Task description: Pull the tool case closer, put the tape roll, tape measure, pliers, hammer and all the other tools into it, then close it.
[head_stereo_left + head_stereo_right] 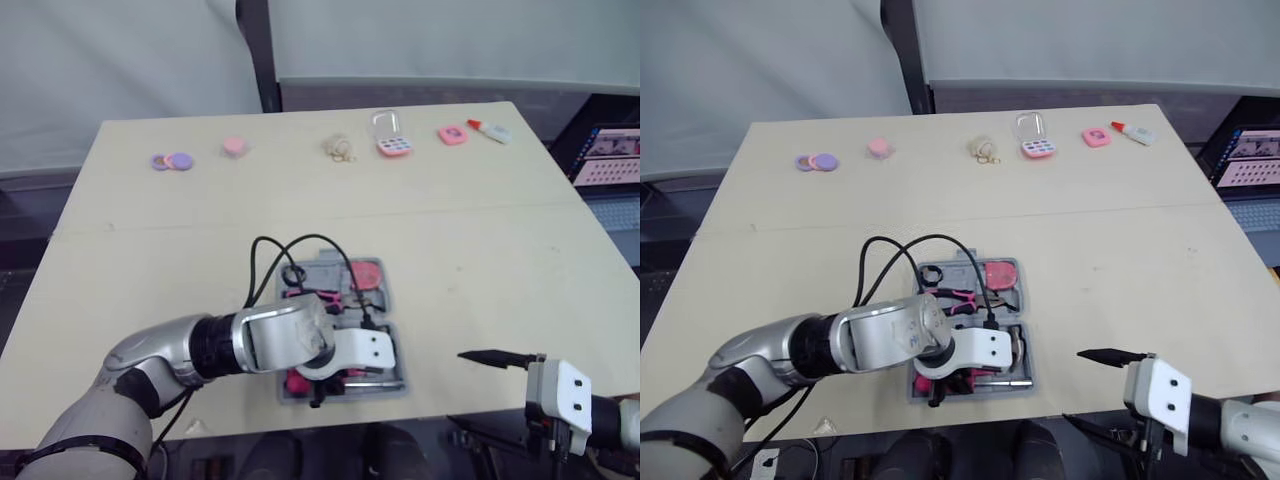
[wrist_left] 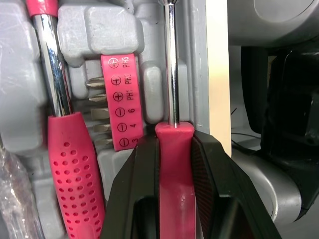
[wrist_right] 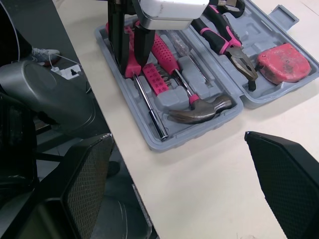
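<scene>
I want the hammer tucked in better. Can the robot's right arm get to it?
Probably yes. The hammer lies in the open tool case on the side nearest the open right gripper, with bare table between them. The left gripper holds a screwdriver farther over.

Table (image 1: 480,250), far edge, left to right: purple discs (image 1: 172,161), pink puck (image 1: 235,146), beige clump (image 1: 340,149), clear-lidded pink box (image 1: 391,137), pink square (image 1: 452,134), small bottle (image 1: 490,130). Laptop (image 1: 610,160), far right.

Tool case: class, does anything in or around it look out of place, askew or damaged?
Nothing stands out. The tool case lies open on the table, with the hammer, pliers and tape measure lying inside it, none visibly damaged. The left hand is shut on a pink-handled screwdriver, also in the case.
</scene>
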You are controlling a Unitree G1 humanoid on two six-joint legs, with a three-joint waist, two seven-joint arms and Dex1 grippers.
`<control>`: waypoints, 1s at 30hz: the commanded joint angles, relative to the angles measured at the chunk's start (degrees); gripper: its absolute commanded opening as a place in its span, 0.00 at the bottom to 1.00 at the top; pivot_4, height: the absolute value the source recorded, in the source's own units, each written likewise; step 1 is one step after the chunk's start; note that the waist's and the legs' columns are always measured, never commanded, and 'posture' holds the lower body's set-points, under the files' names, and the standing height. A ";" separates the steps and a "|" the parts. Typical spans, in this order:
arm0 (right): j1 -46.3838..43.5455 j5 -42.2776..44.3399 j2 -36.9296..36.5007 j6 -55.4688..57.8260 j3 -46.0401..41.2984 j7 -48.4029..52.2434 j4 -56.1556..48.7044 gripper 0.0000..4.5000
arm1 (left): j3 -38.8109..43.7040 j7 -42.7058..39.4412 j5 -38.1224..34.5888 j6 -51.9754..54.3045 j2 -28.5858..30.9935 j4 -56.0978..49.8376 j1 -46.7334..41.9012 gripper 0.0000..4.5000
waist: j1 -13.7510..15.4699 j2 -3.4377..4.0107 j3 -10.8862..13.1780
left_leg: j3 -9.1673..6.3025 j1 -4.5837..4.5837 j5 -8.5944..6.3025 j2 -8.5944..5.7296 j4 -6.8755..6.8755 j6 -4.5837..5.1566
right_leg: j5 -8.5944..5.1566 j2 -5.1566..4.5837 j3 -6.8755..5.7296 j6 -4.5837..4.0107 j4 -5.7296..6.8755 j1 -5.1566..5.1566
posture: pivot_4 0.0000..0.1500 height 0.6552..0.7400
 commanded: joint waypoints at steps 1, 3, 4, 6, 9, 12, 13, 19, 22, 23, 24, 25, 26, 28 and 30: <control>-0.20 0.45 0.42 -0.44 -0.51 -0.58 -1.28 1.00 | 0.44 0.42 -0.41 0.54 1.55 -0.77 -1.14 0.11 | -0.01 0.00 0.00 | 0.00 0.00 0.00 0.00 0.00 0.00 | 0.00 0.00 0.00 0.00 0.00 0.00 | 1.00 1.00; -0.47 0.54 0.37 -0.27 -0.38 -0.68 -1.27 1.00 | 0.51 0.58 -0.45 0.36 1.65 -0.52 -1.35 0.11 | 0.01 0.00 0.00 | 0.00 0.00 0.00 0.00 0.00 0.00 | 0.00 0.00 0.00 0.00 0.00 0.00 | 1.00 1.00; -0.56 0.57 0.33 -0.24 -0.37 -0.68 -1.24 1.00 | 0.88 0.76 -0.43 0.37 1.62 -0.32 -1.46 0.11 | 0.05 0.00 0.00 | 0.00 0.00 0.00 0.00 0.00 0.00 | 0.00 0.00 0.00 0.00 0.00 0.00 | 1.00 1.00; -0.76 0.67 0.21 -0.20 -0.39 -0.62 -1.08 1.00 | 1.56 0.90 -0.54 0.52 1.48 -0.05 -1.81 0.11 | 0.06 0.00 0.00 | 0.00 -0.01 0.00 -0.01 0.00 0.00 | 0.00 0.00 0.00 0.00 0.00 0.00 | 1.00 1.00; -1.08 0.68 0.08 -0.09 -0.28 -0.60 -0.96 1.00 | 1.26 0.69 -0.93 0.42 1.75 -0.48 -1.91 0.11 | 0.02 0.00 0.00 | 0.00 -0.01 0.00 -0.01 0.00 0.00 | 0.00 0.00 0.00 0.00 0.00 0.00 | 1.00 1.00; -1.45 0.76 0.01 0.12 -0.32 -0.60 -0.95 1.00 | 0.17 0.70 -0.85 -0.20 2.58 -0.90 -2.09 0.11 | 0.00 0.00 0.00 | 0.00 0.00 0.00 -0.01 0.00 0.00 | 0.00 0.00 0.00 0.00 0.00 0.00 | 1.00 1.00; -1.50 0.72 0.06 0.18 -0.26 -0.63 -1.00 1.00 | 0.04 0.70 -0.85 -0.28 2.94 -1.08 -2.22 0.11 | 0.02 0.00 0.00 | 0.00 -0.01 0.00 -0.01 0.00 0.00 | 0.00 0.00 0.00 0.00 0.00 0.00 | 1.00 1.00; -1.98 0.62 0.08 0.62 0.31 -0.95 -1.25 1.00 | -1.08 0.28 -1.57 -0.52 3.87 -2.13 -2.66 0.11 | 0.03 0.00 0.00 | 0.00 0.00 0.00 -0.01 0.00 0.00 | 0.00 0.00 0.00 0.00 0.01 0.00 | 1.00 1.00; -2.20 0.68 0.09 0.84 0.35 -1.05 -1.36 1.00 | -1.11 0.38 -1.62 -0.67 3.76 -1.79 -2.84 0.11 | 0.04 0.00 0.00 | 0.00 -0.01 0.00 -0.02 0.00 0.00 | 0.00 0.00 0.00 0.00 0.00 0.00 | 1.00 1.00; -2.18 0.64 0.13 0.85 0.31 -1.01 -1.37 1.00 | -1.20 0.38 -1.63 -0.71 3.82 -1.83 -2.99 0.11 | 0.05 0.00 0.00 | 0.00 -0.01 0.00 -0.01 0.00 0.00 | 0.00 0.00 0.00 0.00 0.00 0.00 | 1.00 1.00; -2.14 0.58 0.19 0.85 0.28 -0.96 -1.38 1.00 | -1.23 0.36 -1.67 -0.74 3.86 -1.90 -3.11 0.11 | 0.04 0.00 0.00 | 0.00 -0.01 0.00 -0.01 0.00 0.00 | 0.00 0.00 0.00 0.00 0.00 0.00 | 1.00 1.00; -2.13 0.54 0.23 0.90 0.26 -0.95 -1.41 1.00 | -1.21 0.29 -1.72 -0.79 3.92 -2.00 -3.33 0.11 | 0.03 0.00 0.00 | 0.00 -0.01 0.00 -0.01 0.00 0.00 | 0.00 0.00 0.00 0.00 0.00 0.00 | 1.00 1.00; -2.03 0.54 0.29 0.90 0.18 -0.93 -1.46 1.00 | -1.14 0.22 -1.85 -0.71 3.94 -2.20 -3.51 0.11 | 0.03 0.00 0.00 | 0.00 -0.01 0.00 -0.01 0.00 0.00 | 0.00 0.00 0.00 0.00 0.00 0.00 | 1.00 1.00; -1.94 0.54 0.35 0.92 0.14 -0.92 -1.52 1.00 | -0.80 -0.07 -2.18 -0.65 4.04 -2.63 -4.02 0.11 | 0.04 0.00 0.00 | 0.00 -0.01 0.00 -0.01 0.00 0.00 | 0.00 0.00 0.00 0.00 0.00 0.00 | 1.00 1.00; -1.90 0.49 0.39 0.86 0.19 -0.92 -1.49 1.00 | -0.26 -0.35 -2.37 -0.83 4.30 -2.93 -4.89 0.11 | 0.03 0.00 0.00 | 0.00 -0.01 0.00 -0.01 0.00 0.00 | 0.00 0.00 0.00 0.00 0.00 0.00 | 1.00 1.00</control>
